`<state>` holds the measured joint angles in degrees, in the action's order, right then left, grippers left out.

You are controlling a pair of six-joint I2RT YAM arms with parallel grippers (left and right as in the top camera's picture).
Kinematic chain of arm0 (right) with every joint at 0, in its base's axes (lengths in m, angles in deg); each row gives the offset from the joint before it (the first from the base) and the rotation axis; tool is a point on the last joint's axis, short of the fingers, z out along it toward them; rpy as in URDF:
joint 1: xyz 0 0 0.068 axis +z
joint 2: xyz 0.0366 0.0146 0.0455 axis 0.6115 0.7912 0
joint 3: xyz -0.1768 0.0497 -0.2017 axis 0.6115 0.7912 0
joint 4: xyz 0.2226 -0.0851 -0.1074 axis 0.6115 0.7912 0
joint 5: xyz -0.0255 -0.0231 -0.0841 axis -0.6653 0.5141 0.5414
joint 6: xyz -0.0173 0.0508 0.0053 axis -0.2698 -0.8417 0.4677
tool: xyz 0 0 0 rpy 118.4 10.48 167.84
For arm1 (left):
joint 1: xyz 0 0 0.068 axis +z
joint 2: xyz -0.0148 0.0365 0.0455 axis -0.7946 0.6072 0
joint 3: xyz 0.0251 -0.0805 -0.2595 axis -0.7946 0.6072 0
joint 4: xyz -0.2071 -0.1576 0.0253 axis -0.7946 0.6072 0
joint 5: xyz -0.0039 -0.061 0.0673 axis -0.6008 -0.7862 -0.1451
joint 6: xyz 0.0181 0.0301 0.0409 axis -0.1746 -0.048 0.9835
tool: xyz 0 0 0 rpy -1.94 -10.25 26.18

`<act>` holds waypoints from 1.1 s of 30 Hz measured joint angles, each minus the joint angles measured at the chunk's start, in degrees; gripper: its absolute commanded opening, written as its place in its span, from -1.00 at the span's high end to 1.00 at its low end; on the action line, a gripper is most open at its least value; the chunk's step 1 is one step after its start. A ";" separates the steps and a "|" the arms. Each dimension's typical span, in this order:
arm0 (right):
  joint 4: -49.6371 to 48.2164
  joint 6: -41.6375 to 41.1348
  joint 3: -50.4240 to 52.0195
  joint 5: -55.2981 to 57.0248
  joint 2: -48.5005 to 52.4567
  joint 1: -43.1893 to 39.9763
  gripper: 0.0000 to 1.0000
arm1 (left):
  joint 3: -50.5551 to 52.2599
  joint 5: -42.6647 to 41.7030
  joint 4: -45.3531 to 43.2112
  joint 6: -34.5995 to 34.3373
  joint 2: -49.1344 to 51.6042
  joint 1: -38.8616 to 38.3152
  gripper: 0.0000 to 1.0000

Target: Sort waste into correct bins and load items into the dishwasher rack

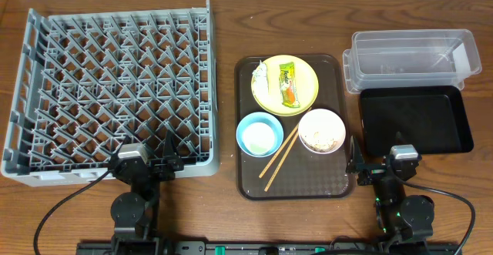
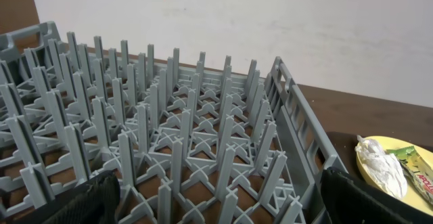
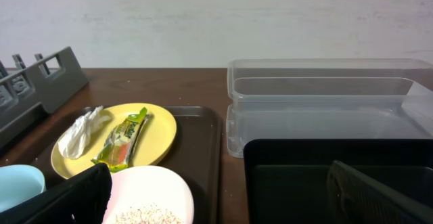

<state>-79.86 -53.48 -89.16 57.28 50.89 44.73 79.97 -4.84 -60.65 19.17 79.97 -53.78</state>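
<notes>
A dark wooden table [image 1: 223, 93] stands against a plain white wall [image 2: 270, 21]. The grey dishwasher rack [image 1: 108, 85] fills the table's left side, its upright pegs standing bare.

To the right of the rack lies a brown serving tray [image 1: 308, 179], and all the waste and dishes sit on it. At its far end is the round yellow plate [image 1: 306, 85], which carries the crumpled white wrapper [image 1: 261, 72] on its left part. The green-and-orange snack packet [image 1: 286, 84] lies just beside the wrapper, near the plate's middle. In front of the plate, the light-blue bowl [image 1: 259, 134] stands on the left; its inside looks pale, and I cannot tell what it holds. The white bowl [image 1: 321, 131] stands on the right with reddish-brown crumbs on its bottom. The wooden chopsticks [image 1: 279, 162] lie slanted between the two bowls, reaching toward the tray's near left part.

At the far right the clear tub [image 1: 408, 58] shows only its own floor. The shallow black tray [image 1: 416, 120] lies just in front of it, its floor bare.

The left gripper [image 1: 144, 159] hovers at the rack's near edge. Its fingers are spread wide with nothing between them. The right gripper [image 1: 385, 166] sits near the black tray's near left corner, beside the serving tray, its fingers likewise parted and gripping nothing.
</notes>
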 measured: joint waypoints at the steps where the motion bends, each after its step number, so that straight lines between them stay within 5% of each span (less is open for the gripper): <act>1: 0.00 0.00 0.00 0.00 0.00 0.00 -0.98 | 0.00 0.00 0.00 0.00 0.00 0.00 -0.92; 33: -0.02 0.00 -0.04 0.90 0.00 0.00 -0.99 | -0.76 0.00 1.64 0.00 0.15 0.00 -0.92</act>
<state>-79.89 -53.48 -89.20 58.18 50.89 44.73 79.21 -4.84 -59.01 19.17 80.12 -53.78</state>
